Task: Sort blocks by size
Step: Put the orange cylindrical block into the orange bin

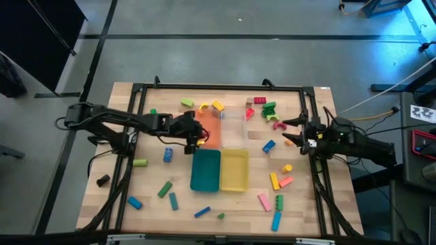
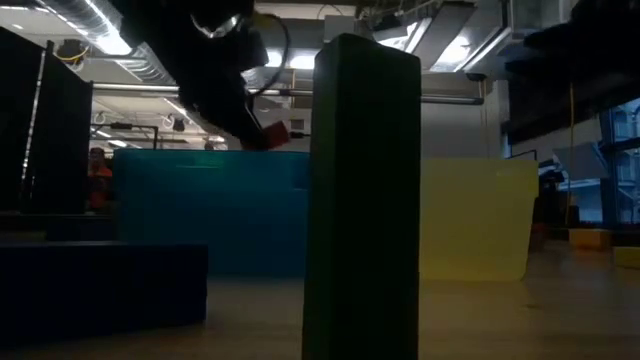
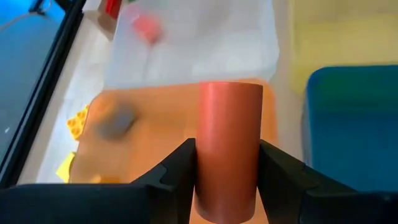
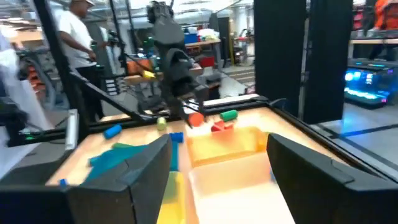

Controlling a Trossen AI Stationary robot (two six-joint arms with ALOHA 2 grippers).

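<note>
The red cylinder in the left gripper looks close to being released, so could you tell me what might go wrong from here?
1. The red cylinder is round and sits between the left gripper fingers above the orange tray; dropped there, it may roll or bounce.
2. It hangs near that tray's edge beside the teal tray, so it could land in the wrong one.
3. The right gripper waits open at the table's right, clear of this.

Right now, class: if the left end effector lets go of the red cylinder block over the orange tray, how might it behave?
The red cylinder block looks rigid and smooth, so it probably won't deform. Its round sides suggest it may roll once down. The orange tray has a raised rim, which would likely stop it. The left end effector grips its curved sides.
</note>
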